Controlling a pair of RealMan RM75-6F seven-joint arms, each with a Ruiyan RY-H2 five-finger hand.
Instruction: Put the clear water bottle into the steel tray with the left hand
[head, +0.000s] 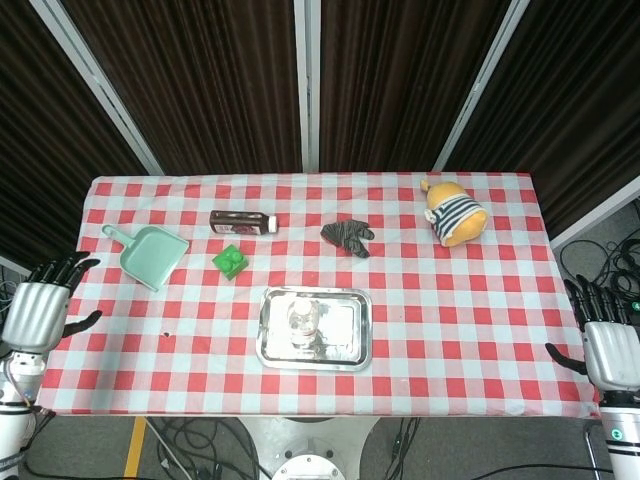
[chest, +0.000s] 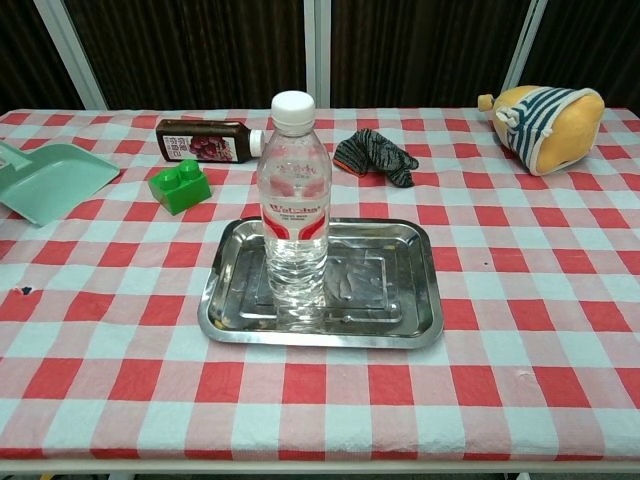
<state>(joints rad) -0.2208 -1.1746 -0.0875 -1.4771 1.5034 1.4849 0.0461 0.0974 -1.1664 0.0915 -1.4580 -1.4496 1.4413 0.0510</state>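
Observation:
The clear water bottle (chest: 294, 210) with a white cap and red label stands upright in the left half of the steel tray (chest: 400, 300). From above, the bottle (head: 302, 322) shows inside the tray (head: 345, 330) near the table's front middle. My left hand (head: 34, 308) hangs open off the table's left edge, far from the tray, holding nothing. My right hand (head: 606, 346) is open beyond the right edge, also empty. Neither hand appears in the chest view.
A green dustpan (head: 150, 254), a dark brown bottle lying flat (head: 240, 220) and a green block (head: 230, 260) sit at the back left. A dark crumpled cloth (head: 347, 236) lies behind the tray. A striped yellow plush toy (head: 452, 212) rests at the back right.

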